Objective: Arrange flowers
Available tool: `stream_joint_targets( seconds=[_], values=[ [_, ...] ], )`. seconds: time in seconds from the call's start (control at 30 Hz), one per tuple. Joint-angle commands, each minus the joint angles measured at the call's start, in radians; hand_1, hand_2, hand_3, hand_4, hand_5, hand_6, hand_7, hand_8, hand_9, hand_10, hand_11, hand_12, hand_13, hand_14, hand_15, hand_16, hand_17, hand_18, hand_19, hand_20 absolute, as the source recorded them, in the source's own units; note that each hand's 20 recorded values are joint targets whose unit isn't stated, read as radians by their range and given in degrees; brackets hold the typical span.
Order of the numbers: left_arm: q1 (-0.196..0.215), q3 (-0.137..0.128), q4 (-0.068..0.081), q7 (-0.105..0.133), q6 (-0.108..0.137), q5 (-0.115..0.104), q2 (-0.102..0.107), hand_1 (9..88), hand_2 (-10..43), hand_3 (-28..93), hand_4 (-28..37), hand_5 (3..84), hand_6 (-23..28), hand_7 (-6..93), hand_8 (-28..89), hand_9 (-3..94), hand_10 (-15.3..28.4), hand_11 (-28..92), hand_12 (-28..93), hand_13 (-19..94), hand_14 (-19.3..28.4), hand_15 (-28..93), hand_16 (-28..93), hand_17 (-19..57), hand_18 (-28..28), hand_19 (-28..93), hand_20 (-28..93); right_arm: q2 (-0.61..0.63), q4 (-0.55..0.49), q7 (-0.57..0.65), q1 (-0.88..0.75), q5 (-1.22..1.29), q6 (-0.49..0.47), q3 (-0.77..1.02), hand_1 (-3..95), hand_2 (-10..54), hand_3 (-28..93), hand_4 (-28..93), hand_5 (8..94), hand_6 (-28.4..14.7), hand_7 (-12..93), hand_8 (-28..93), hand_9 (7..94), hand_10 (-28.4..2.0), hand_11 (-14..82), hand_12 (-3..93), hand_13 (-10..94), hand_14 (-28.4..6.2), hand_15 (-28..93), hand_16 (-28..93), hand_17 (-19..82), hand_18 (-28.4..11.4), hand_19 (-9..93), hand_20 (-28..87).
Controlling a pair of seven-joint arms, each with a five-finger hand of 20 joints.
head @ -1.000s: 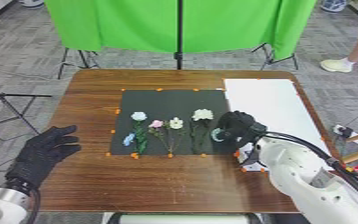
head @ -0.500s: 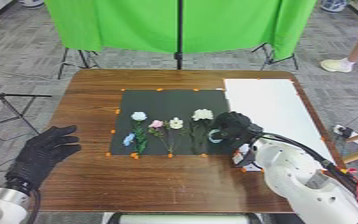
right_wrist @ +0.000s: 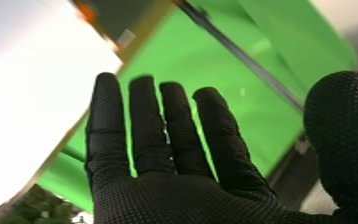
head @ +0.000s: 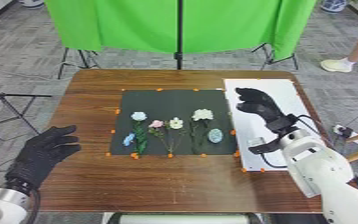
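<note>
the patterned oval [head: 215, 136] lies apart, left of the open right hand [head: 262, 106]; left hand [head: 40, 154] is open too

A mat [head: 162, 101] lies on the desk [head: 158, 182], with a sheet [head: 260, 86] on its right. Four flowers [head: 202, 114] lie side by side on the mat. Another flower [head: 129, 138] lies at their left, nearer the front. An oval thing [head: 215, 136] lies at their right. A cloth [head: 122, 27] hangs behind the desk.
</note>
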Motion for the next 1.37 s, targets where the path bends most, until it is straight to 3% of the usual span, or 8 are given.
stream_joint_targets(
  seconds=[0.03, 0.1, 0.27, 0.57, 0.77, 1.07, 1.2, 1.37],
  values=[
    [0.013, 0.023, 0.017, 0.080, -0.016, 0.034, -0.018, 28.6, 6.9, 73, -28.3, 42.4, 7.2, 31.4, -14, 37.2, 16.8, 47, 19, 32, 20.5, 69, -7, -3.1, 24.6, 67, -2, -0.108, -0.104, -0.110, -0.180, 0.567, -0.169, 0.241, 15.3, -3.1, 87, -28, 28.9, -4.1, 14, -11, 28.9, -12.3, 12.5, 20.5, 19, -10.6, 23, 22, 3, -19.7, 46, 21],
    [0.003, 0.052, 0.023, 0.155, 0.006, -0.014, -0.013, 27.6, 5.7, 73, -28.3, 41.8, 7.2, 31.3, -14, 35.4, 16.3, 46, 19, 30, 19.9, 67, -7, -3.3, 24.7, 66, -2, -0.125, -0.123, -0.116, -0.213, 0.721, -0.198, 0.274, 14.4, -4.6, 86, -27, 28.7, -3.7, 12, -11, 28.8, -11.9, 10.4, 21.1, 19, -10.5, 18, 26, 3, -19.6, 44, 21],
    [-0.030, 0.092, 0.024, 0.244, 0.025, -0.009, 0.002, 26.3, 4.7, 74, -28.3, 39.7, 6.4, 29.8, -14, 33.0, 15.0, 40, 16, 26, 18.4, 59, -8, -3.6, 24.3, 64, -1, -0.202, -0.179, -0.111, -0.286, 0.730, -0.242, 0.355, 12.2, -5.0, 86, -28, 28.6, -3.6, 9, -10, 28.5, -12.3, 6.3, 22.2, 18, -10.9, 9, 33, 1, -19.8, 40, 21],
    [-0.036, 0.097, 0.021, 0.222, -0.022, 0.015, -0.044, 24.1, -0.3, 73, -28.1, 27.8, 3.0, 20.0, -11, 18.9, 9.7, 22, 15, 12, 13.5, 33, -2, -11.5, 22.9, 50, 2, -0.338, -0.216, -0.015, -0.339, 0.641, -0.338, 0.460, 10.6, -3.3, 83, -28, 28.0, -3.8, 5, -8, 27.8, -11.3, 0.8, 21.7, 18, -10.5, -6, 42, -3, -18.2, 33, 18],
    [-0.070, 0.117, 0.024, 0.240, 0.003, 0.014, -0.060, 23.6, -0.7, 73, -28.2, 25.5, 2.8, 20.3, -10, 16.4, 9.1, 19, 16, 10, 12.8, 29, -1, -13.2, 23.4, 47, 3, -0.352, -0.202, -0.001, -0.316, 0.648, -0.293, 0.429, 10.9, -3.8, 83, -27, 31.6, -4.5, 8, -8, 30.3, -12.8, 3.2, 22.6, 20, -11.3, -4, 42, -3, -19.8, 35, 18],
    [-0.119, 0.155, 0.038, 0.217, 0.013, 0.021, -0.060, 24.1, 0.0, 72, -28.2, 26.1, 3.5, 21.8, -11, 16.8, 9.5, 20, 17, 12, 13.8, 30, -1, -12.2, 23.0, 49, 3, -0.382, -0.217, -0.019, -0.354, 0.625, -0.293, 0.440, 11.8, -3.6, 83, -27, 32.2, -4.6, 9, -8, 31.0, -13.1, 5.2, 22.3, 22, -11.2, -1, 41, -2, -20.1, 37, 19],
    [-0.109, 0.162, 0.037, 0.225, 0.030, 0.017, -0.086, 24.5, 0.4, 73, -28.2, 27.0, 3.7, 22.0, -11, 17.6, 9.7, 20, 16, 11, 12.9, 30, -1, -12.2, 22.2, 49, 3, -0.394, -0.221, -0.019, -0.357, 0.624, -0.307, 0.446, 12.1, -3.6, 83, -27, 32.3, -4.6, 10, -9, 31.4, -13.2, 5.9, 22.0, 22, -11.2, 1, 40, -1, -20.2, 38, 19],
    [-0.129, 0.154, 0.048, 0.190, 0.004, 0.028, -0.091, 24.6, 0.1, 73, -28.3, 28.6, 3.7, 21.4, -11, 19.1, 10.1, 20, 15, 11, 11.6, 25, -3, -11.9, 21.4, 48, 3, -0.370, -0.211, -0.039, -0.327, 0.611, -0.244, 0.388, 12.2, -3.4, 83, -27, 32.6, -4.7, 10, -9, 31.5, -13.3, 6.0, 21.5, 22, -11.2, 2, 38, -1, -20.0, 38, 19]
  ],
)
